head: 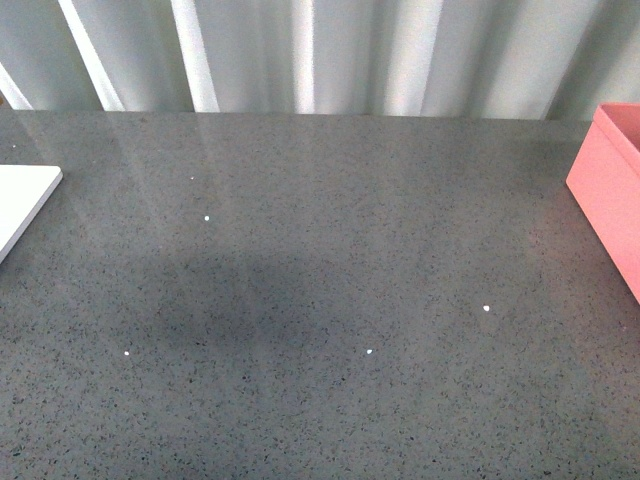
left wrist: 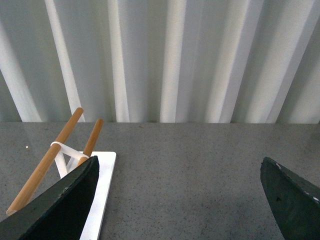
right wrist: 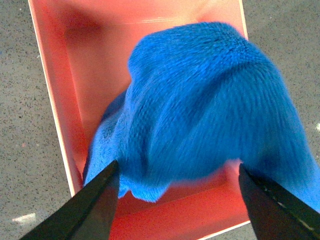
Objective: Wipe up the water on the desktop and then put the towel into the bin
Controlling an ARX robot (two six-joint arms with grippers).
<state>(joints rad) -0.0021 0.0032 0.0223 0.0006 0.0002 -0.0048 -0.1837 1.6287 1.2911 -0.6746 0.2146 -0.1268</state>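
The dark grey speckled desktop [head: 320,250] fills the front view, with a few tiny white specks on it. The salmon-pink bin [head: 612,190] stands at its right edge, only partly in frame. In the right wrist view the blue towel [right wrist: 210,105] hangs over the bin [right wrist: 55,100], blurred. My right gripper [right wrist: 177,205] is open above the bin, its jaws wide apart and the towel still clinging to the right-hand one. My left gripper [left wrist: 182,200] is open and empty over bare desktop [left wrist: 190,165]. Neither gripper shows in the front view.
A flat white board [head: 22,200] lies at the desktop's left edge. In the left wrist view it [left wrist: 102,190] carries a small rack with two wooden rods [left wrist: 47,160]. A pale corrugated wall [head: 320,55] runs behind the desktop.
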